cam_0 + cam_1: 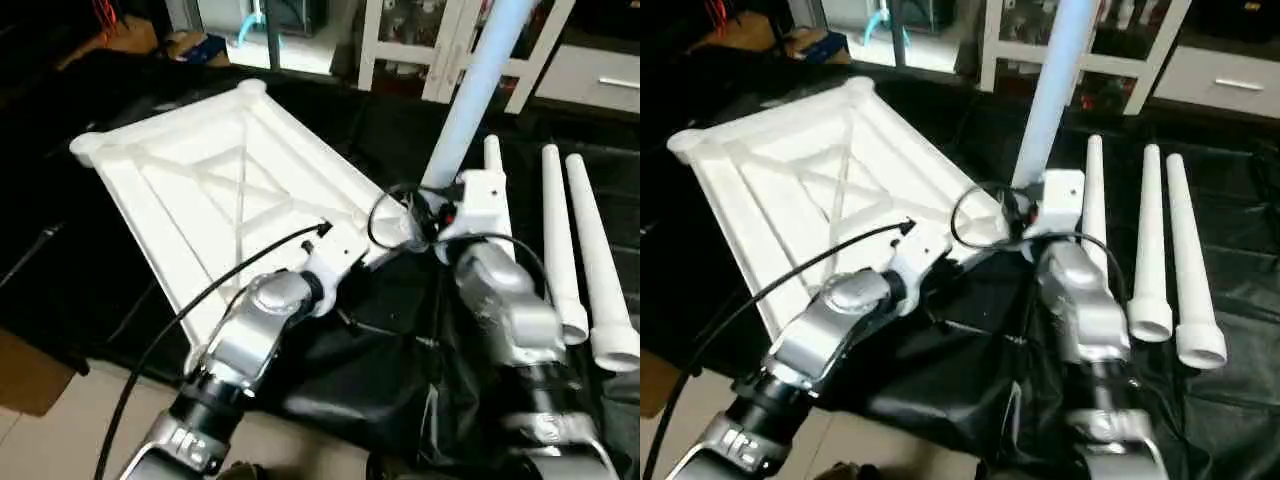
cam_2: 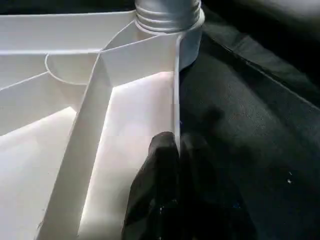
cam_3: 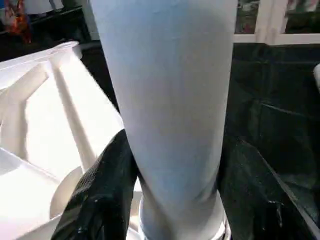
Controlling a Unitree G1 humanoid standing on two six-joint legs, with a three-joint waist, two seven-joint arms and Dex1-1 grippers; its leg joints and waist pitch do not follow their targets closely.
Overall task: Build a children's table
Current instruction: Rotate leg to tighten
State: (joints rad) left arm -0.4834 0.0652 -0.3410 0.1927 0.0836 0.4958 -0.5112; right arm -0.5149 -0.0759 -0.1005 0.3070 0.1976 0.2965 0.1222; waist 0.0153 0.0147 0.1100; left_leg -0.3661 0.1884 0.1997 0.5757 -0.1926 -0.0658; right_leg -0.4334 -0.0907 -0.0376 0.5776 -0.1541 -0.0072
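One white tabletop (image 1: 215, 190) lies upside down on the black-draped work table (image 1: 90, 260), its X-ribbed underside facing up and round sockets at its corners. The left gripper (image 2: 176, 150) pinches the tabletop's near rim, fingers nearly together. The right gripper (image 3: 172, 200) clasps a white tube leg (image 1: 478, 90) standing upright in the near-right corner socket. Three more legs (image 1: 1150, 250) lie side by side further right on the cloth.

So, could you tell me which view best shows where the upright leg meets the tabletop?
The left wrist view: the leg sits in the corner socket of the tabletop. The right wrist view shows its shaft between the right gripper fingers; in the eye views the arms hide the joint.
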